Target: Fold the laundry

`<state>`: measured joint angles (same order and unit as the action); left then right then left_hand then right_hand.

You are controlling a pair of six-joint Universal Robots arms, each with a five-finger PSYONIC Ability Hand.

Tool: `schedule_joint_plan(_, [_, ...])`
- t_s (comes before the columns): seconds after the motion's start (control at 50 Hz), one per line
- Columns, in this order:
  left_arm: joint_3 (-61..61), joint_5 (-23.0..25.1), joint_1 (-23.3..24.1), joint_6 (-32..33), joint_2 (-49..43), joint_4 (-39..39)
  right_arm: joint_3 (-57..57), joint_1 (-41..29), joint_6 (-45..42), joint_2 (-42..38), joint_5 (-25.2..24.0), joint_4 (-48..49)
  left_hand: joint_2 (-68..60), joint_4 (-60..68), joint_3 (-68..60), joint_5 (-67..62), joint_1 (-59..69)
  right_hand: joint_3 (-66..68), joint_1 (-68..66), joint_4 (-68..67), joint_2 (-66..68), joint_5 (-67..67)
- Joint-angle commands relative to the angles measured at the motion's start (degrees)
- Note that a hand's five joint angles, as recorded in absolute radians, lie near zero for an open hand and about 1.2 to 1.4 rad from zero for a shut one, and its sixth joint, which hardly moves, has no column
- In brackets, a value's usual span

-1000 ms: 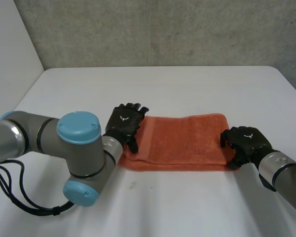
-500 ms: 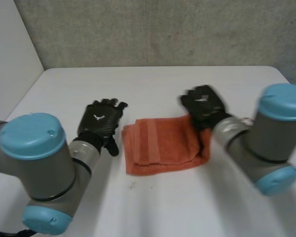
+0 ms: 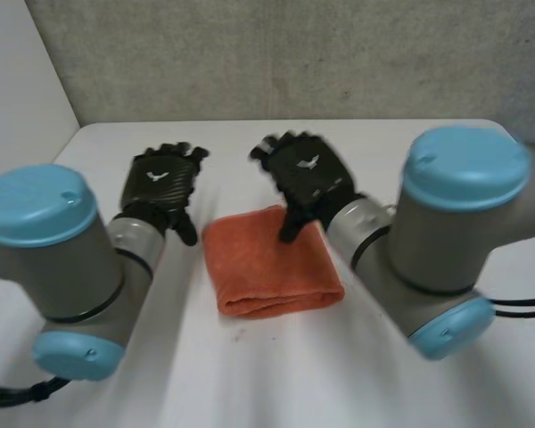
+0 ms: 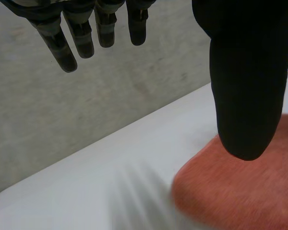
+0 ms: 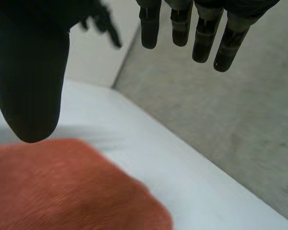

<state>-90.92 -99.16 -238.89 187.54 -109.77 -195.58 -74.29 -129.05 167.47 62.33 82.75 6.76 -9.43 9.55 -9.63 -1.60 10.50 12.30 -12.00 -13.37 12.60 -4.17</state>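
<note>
Inspecting your two hands: the left hand (image 3: 160, 183) hangs released, fingers straight, beside the towel, holding nothing. The right hand (image 3: 308, 174) is equally slack above its far edge. One orange towel (image 3: 267, 263) lies folded mid-desk (image 3: 276, 374).

The folded towel (image 3: 272, 267) is the 1 obstacle on the bench (image 3: 428, 147), with open bench on all 4 sides of it. The left hand (image 3: 160, 183) hangs slack beside its far-left corner, and the right hand (image 3: 308, 174) hangs slack above its far edge.
</note>
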Motion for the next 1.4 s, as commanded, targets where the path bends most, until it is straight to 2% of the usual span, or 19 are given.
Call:
schedule_joint_plan(0.02, [8.82,2.92,4.74,-5.33,-9.66,4.23,1.34,4.77,9.36,-1.95,-2.60,-3.77,-1.13,1.00,-0.92,1.05,0.05,-2.30,2.00,3.37,-2.60,4.17])
schedule_joint_plan(0.12, [9.62,2.92,5.19,-8.94,-12.74,8.97,5.37,6.44,9.80,-10.72,-3.48,-9.82,-0.62,0.50,-0.42,1.55,-0.45,-2.30,2.00,3.37,-2.60,4.17])
schedule_joint_plan(0.22, [9.35,2.92,5.01,-10.09,-14.24,12.41,8.80,7.58,9.80,-15.91,-3.48,-13.08,-0.57,0.45,-0.37,1.60,-0.50,-2.30,2.00,3.37,-2.60,4.17])
schedule_joint_plan(0.46, [8.91,3.00,3.43,-9.74,-13.11,14.79,12.32,9.87,9.36,-16.46,-3.56,-15.46,-0.57,0.45,-0.37,1.60,-0.50,-2.30,2.00,3.37,-2.60,4.17])
schedule_joint_plan(0.56, [10.58,3.09,3.43,-9.57,-8.90,15.23,13.82,10.48,9.54,-11.97,-3.74,-16.08,-0.57,0.45,-0.37,1.60,-0.50,-2.30,2.00,3.37,-2.60,4.17])
schedule_joint_plan(0.66, [12.52,3.09,2.46,-9.83,-1.58,15.23,11.98,12.58,9.89,-0.58,-3.39,-15.38,-0.57,0.45,-0.37,1.60,-0.50,-2.30,2.00,3.37,-2.60,4.17])
schedule_joint_plan(0.74, [12.78,3.09,-1.48,-9.92,5.86,15.40,9.16,14.17,9.98,4.81,-2.77,-13.62,-0.57,0.45,-0.37,1.60,-0.50,-2.30,2.00,3.37,-2.60,4.17])
schedule_joint_plan(0.78, [12.69,3.09,-2.54,-9.92,7.97,15.92,6.01,15.05,9.63,11.11,-0.24,-10.90,-0.57,0.45,-0.37,1.60,-0.50,-2.30,2.00,3.37,-2.60,4.17])
schedule_joint_plan(0.94, [12.78,3.18,-7.81,-9.92,17.83,22.42,-1.29,19.44,7.88,22.73,5.22,-9.57,-0.57,0.45,-0.37,1.60,-0.50,-2.30,2.00,3.37,-2.60,4.17])
schedule_joint_plan(1.02, [12.78,3.44,-10.28,-10.00,20.64,25.24,-3.32,20.94,6.64,25.12,5.49,-10.36,-0.57,0.45,-0.37,1.60,-0.50,-2.30,2.00,3.37,-2.60,4.17])
schedule_joint_plan(1.18, [12.78,6.96,-10.28,-10.18,21.44,27.70,-3.41,21.64,5.50,25.38,5.23,-12.56,-0.57,0.45,-0.37,1.60,-0.50,-2.30,2.00,3.37,-2.60,4.17])
schedule_joint_plan(1.4, [12.78,7.40,-10.90,-9.83,21.27,28.32,-3.50,21.21,5.23,25.73,4.61,-12.65,-0.57,0.45,-0.37,1.60,-0.50,-2.30,2.00,3.37,-2.60,4.17])
